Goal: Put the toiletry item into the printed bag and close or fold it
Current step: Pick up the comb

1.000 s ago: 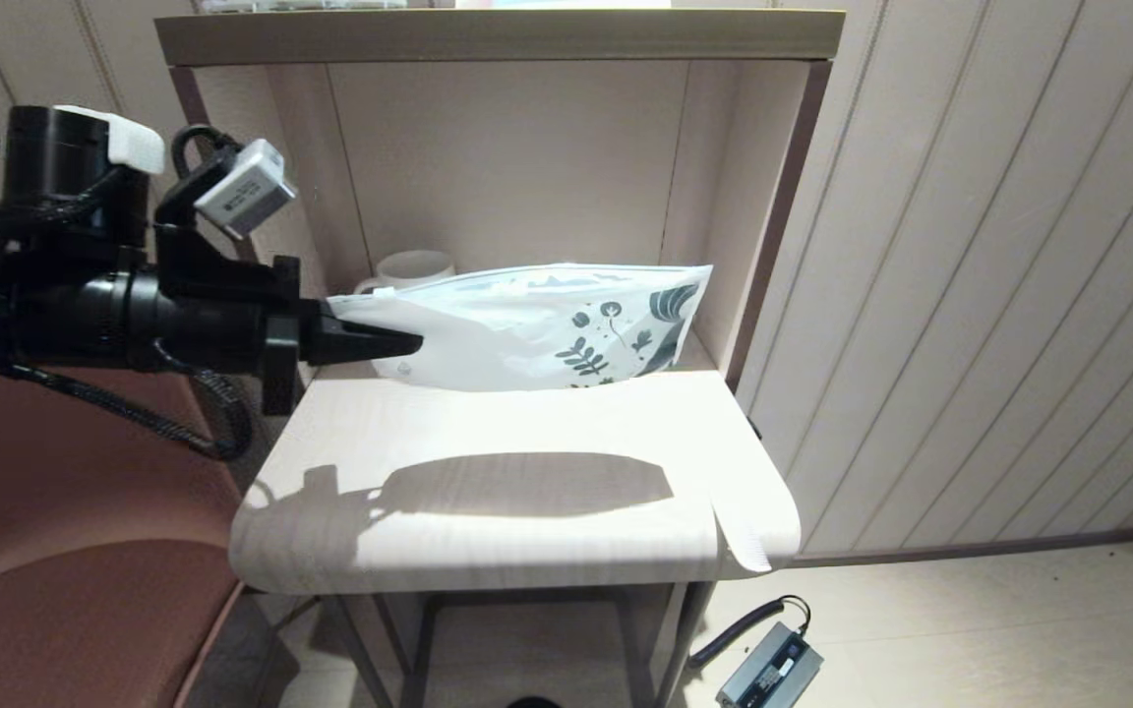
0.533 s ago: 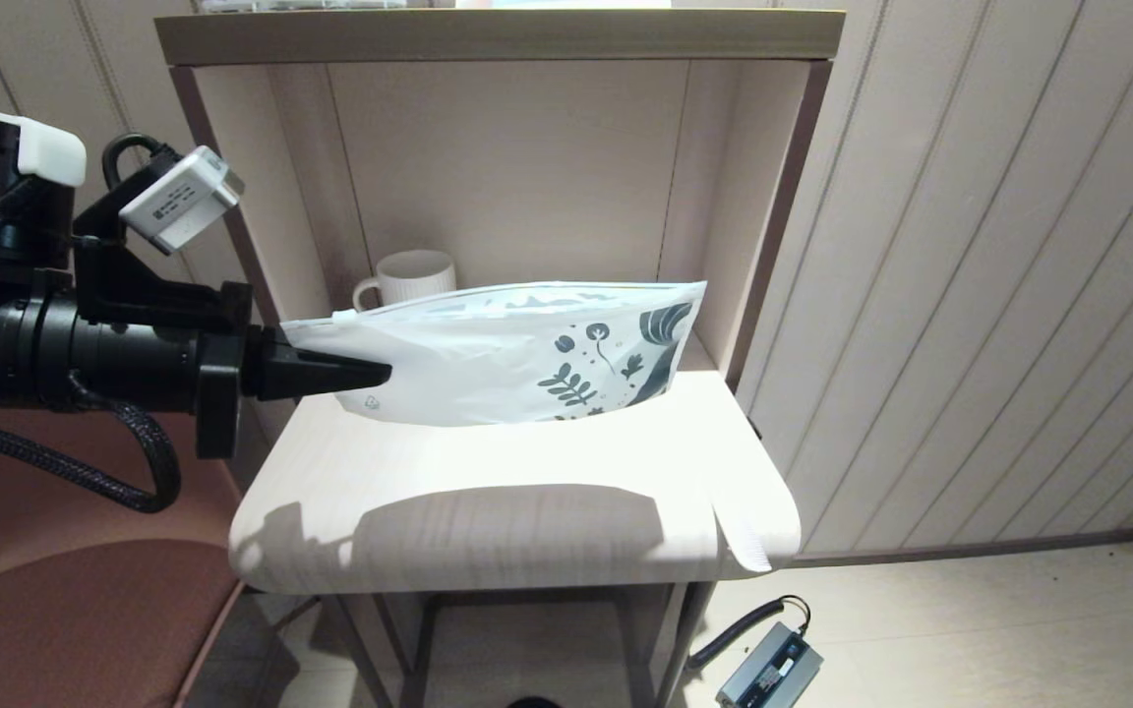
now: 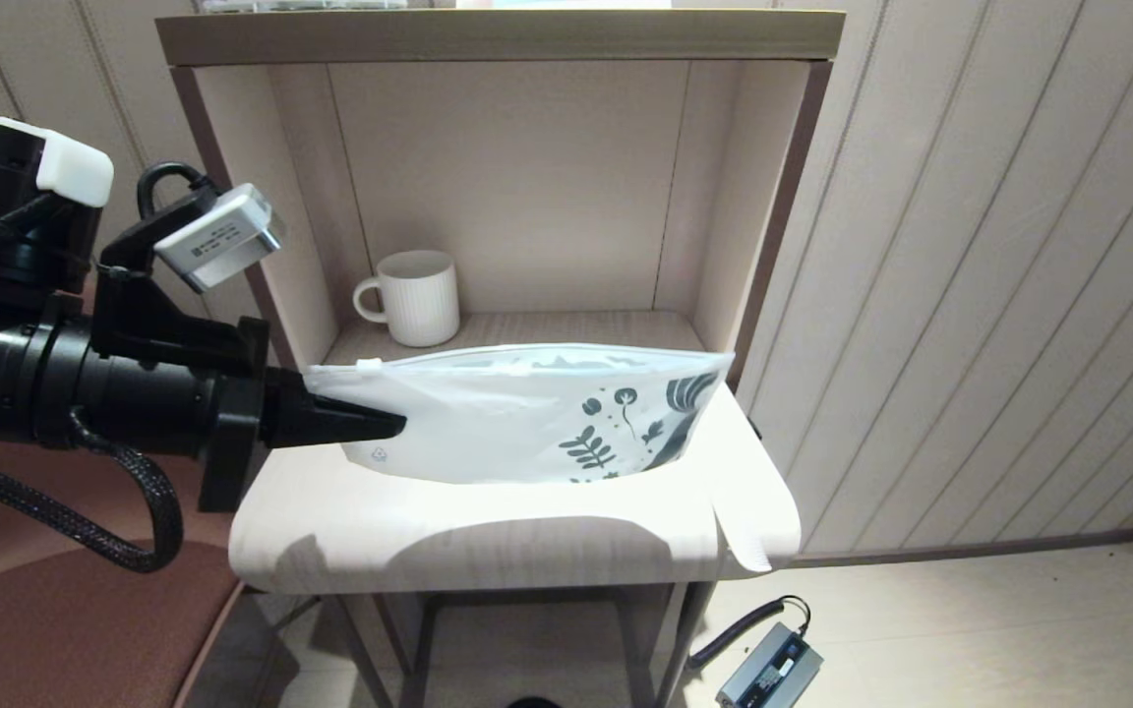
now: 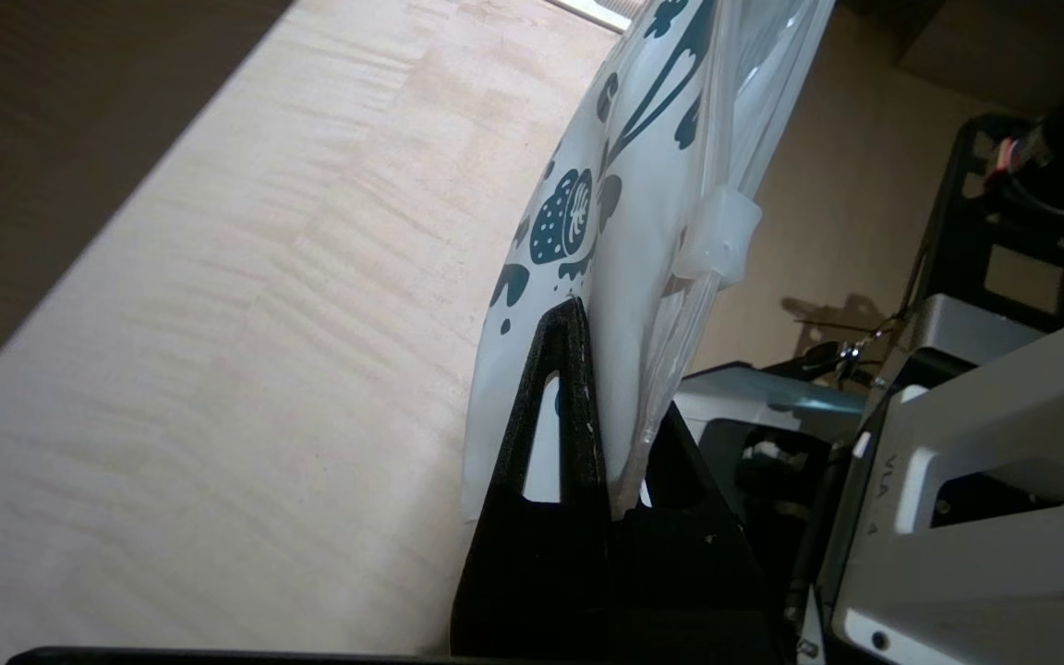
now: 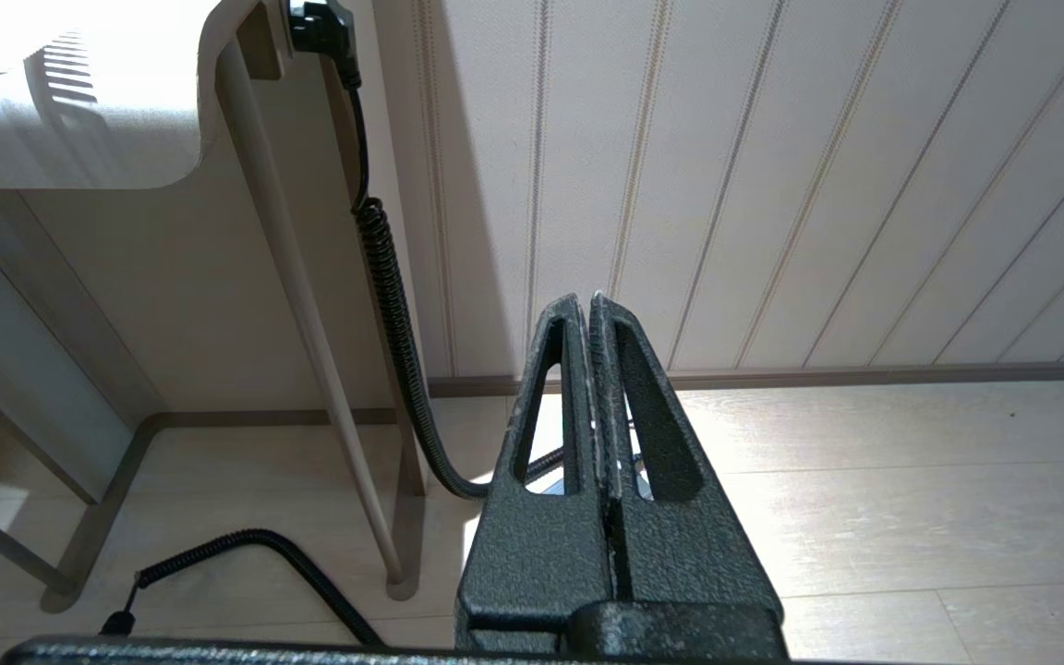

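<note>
Left pincer (image 3: 375, 426) clamped on zip end of printed bag (image 3: 537, 413), bag hanging just above surface (image 3: 330, 511). White comb (image 3: 739, 526) at surface's right front corner. Right pincer (image 5: 594, 309) together, held well above floor. Hold bag steady, mouth up.

Light wood side table (image 3: 488, 551) with open-fronted cubby. White ribbed mug (image 3: 416, 297): upright inside the cubby at the table's rear, handle to the left. Black coiled cable (image 5: 391, 277): hanging from the table's right edge to the floor. Grey power adapter (image 3: 768, 669): on the floor beside the table's right leg. Reddish-brown seat (image 3: 65, 629): left of the table.
</note>
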